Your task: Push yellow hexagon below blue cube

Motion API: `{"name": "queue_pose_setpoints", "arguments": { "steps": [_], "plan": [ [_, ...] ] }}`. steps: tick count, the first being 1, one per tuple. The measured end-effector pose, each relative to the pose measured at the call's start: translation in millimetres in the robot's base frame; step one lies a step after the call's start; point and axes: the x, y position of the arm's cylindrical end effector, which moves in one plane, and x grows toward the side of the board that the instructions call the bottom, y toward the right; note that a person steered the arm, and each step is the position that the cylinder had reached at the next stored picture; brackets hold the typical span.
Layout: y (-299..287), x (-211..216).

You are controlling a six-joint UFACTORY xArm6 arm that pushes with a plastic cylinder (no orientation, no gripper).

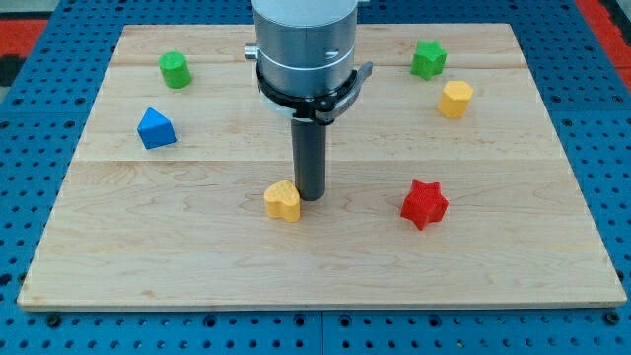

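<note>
The yellow hexagon [455, 99] sits at the view's upper right on the wooden board [197, 266]. The blue triangle [156, 128] sits at the view's left, roughly level with the hexagon and far from it. My tip [311, 197] is near the board's middle, lower in the view than the two, touching or just beside the right edge of a yellow heart [283, 200]. The tip is far from both the hexagon and the blue triangle.
A green star [428, 59] lies just above and left of the yellow hexagon. A red star [424, 204] lies at the lower right. A green block [175, 70] sits at the upper left, above the blue triangle. The arm's grey body [304, 44] hangs over the top centre.
</note>
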Motion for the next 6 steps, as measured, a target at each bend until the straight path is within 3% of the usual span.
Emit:
{"name": "queue_pose_setpoints", "arguments": {
  "steps": [2, 4, 6],
  "plan": [
    [40.8, -18.8],
    [56.3, -72.5],
    [92.8, -86.3]
  ]
}}
